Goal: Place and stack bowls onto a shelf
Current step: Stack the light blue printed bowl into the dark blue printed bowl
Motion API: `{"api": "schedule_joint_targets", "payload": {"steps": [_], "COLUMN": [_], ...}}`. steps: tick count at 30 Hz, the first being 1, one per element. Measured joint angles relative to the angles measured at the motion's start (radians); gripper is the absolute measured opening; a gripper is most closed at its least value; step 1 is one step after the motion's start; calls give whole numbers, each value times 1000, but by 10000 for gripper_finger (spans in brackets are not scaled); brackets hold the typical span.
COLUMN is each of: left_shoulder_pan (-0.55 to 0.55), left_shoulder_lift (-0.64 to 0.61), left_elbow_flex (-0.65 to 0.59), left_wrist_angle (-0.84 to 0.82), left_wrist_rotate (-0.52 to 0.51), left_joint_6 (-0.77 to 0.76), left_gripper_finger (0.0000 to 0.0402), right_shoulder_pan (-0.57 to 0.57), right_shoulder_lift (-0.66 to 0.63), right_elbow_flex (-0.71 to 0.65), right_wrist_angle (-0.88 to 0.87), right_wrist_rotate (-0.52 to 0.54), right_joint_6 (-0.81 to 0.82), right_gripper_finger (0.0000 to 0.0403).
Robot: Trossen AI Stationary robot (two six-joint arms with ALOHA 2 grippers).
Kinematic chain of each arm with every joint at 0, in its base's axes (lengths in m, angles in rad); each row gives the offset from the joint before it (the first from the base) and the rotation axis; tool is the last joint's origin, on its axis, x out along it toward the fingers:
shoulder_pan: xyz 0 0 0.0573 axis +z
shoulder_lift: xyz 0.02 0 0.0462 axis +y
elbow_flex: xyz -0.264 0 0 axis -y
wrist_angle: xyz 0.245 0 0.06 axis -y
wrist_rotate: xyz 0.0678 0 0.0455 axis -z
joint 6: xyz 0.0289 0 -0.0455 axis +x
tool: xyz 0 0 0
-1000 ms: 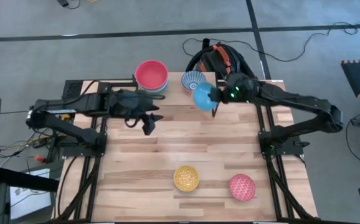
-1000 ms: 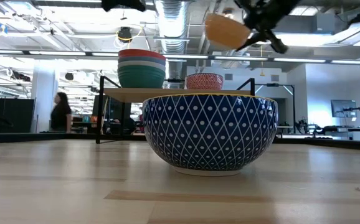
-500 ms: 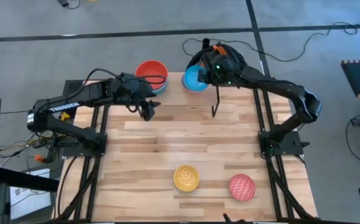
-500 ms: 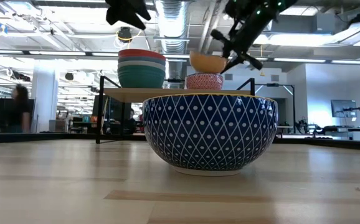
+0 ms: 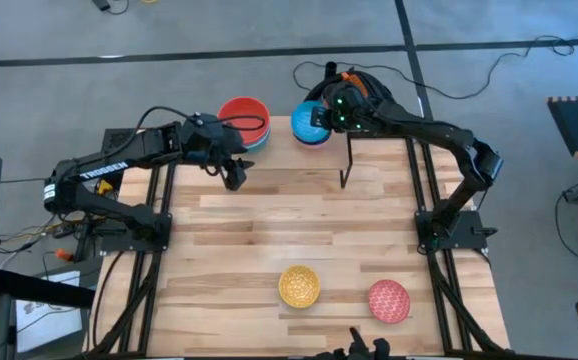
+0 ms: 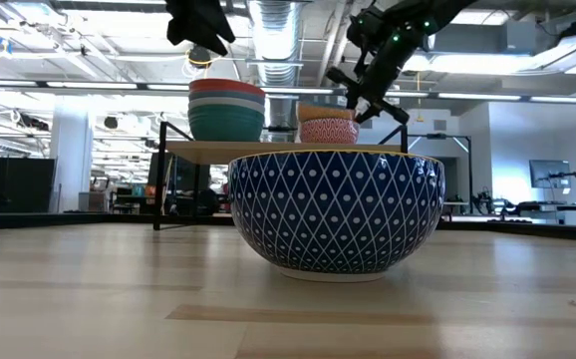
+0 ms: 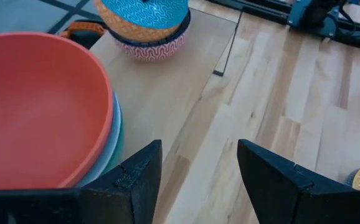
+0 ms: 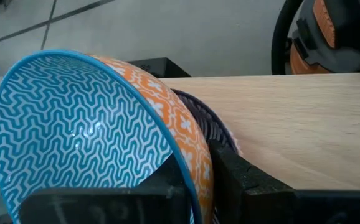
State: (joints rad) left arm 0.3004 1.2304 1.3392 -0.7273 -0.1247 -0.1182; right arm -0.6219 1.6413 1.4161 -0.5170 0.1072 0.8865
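On the left, the left gripper (image 5: pixel 235 176) hangs with its fingers spread and nothing between them, just in front of the shelf (image 7: pixel 167 87) and beside the stack (image 5: pixel 243 122). That stack stands on the shelf's left end with a red bowl (image 7: pixel 37 109) on top; under it the low view shows pale, blue and green rims, so it looks to be about four bowls deep, though the exact count is hard to tell. To the right, on the same shelf, the right gripper (image 5: pixel 326 117) is clenched on the rim of an orange-sided bowl (image 8: pixel 99 140) with a blue zigzag inside, holding it in a patterned bowl (image 7: pixel 152 50) that already sits there; it seems nearly seated but is not let go. At the table's front edge a yellow bowl (image 5: pixel 299 285) and, right of it, a pink bowl (image 5: pixel 389 299) lie well apart from the shelf, untouched. A large-looking blue bowl (image 6: pixel 336 213) fills the low view; I cannot match it to the high view. By my judgement the task is over halfway, with at least two bowls left to carry.
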Motion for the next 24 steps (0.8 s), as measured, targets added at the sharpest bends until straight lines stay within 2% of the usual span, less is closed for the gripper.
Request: {"api": "schedule_joint_targets", "payload": {"steps": [16, 24], "left_shoulder_pan": [20, 52], "left_shoulder_lift": [0, 0], "left_elbow_flex": [0, 0], "left_wrist_angle": [-1, -7], "left_wrist_rotate": [0, 61], "left_joint_6": [27, 15], "left_gripper_finger": [194, 194], "right_shoulder_pan": [6, 14], "right_shoulder_lift": [-28, -77], "right_elbow_flex": [2, 0], "right_wrist_angle": [-68, -89], "right_wrist_rotate": [14, -3], "right_joint_6": [-4, 28], "right_gripper_finger": [147, 180]}}
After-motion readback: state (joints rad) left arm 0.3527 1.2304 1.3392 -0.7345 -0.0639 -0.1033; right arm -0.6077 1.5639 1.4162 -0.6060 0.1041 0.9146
